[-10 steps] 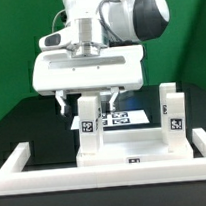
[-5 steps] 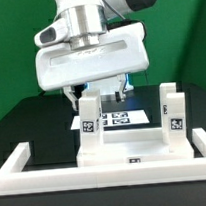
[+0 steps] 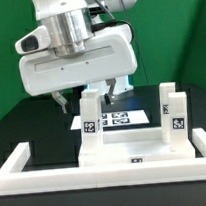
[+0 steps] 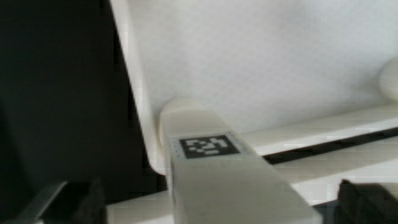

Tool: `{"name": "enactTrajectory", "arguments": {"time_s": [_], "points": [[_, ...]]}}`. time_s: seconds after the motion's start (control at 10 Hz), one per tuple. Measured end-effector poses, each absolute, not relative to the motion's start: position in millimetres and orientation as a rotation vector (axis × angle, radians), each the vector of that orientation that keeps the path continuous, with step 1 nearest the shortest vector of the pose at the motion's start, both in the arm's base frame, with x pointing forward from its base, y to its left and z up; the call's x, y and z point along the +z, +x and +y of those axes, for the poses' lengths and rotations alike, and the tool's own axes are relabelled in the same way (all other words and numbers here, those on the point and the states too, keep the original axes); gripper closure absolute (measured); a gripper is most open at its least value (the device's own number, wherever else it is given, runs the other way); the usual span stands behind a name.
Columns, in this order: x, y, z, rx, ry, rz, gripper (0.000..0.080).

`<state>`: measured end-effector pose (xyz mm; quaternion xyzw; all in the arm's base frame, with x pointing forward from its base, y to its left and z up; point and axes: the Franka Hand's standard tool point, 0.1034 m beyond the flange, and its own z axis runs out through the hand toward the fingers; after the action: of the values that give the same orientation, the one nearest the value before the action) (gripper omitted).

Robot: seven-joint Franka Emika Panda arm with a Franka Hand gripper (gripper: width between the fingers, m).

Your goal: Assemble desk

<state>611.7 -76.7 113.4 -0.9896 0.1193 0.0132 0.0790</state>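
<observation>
White arm, boxy hand (image 3: 82,94), dark fingers (image 3: 109,88)

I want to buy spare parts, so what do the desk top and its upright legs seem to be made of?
The desk top looks like white moulded plastic: smooth, faintly glossy, with squared edges. The legs, two also standing on the exterior view's right, look like the same white plastic, square and smooth. Their black-and-white tags appear to be printed stickers, though that is unclear.
</observation>
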Motion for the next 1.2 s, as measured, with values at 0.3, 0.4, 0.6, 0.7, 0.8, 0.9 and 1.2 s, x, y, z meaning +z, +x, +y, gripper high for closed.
{"name": "enactTrajectory", "arguments": {"time_s": [0.3,0.4,0.6,0.7,0.8,0.9,1.2], "points": [[113.1,611.4,-76.5,0.051,-2.942,0.492,0.0433],[112.7,611.2,-76.3,0.062,-2.919,0.619,0.0511],[112.7,611.3,-75.2,0.08,-2.866,0.838,0.0511],[112.7,611.3,-74.7,0.088,-2.837,0.938,0.0511],[112.5,611.3,-74.4,0.097,-2.801,1.043,0.0511],[111.2,613.0,-74.0,0.108,-2.714,1.249,0.0511],[111.7,619.2,-59.0,0.194,-2.196,2.017,0.0511]]}}
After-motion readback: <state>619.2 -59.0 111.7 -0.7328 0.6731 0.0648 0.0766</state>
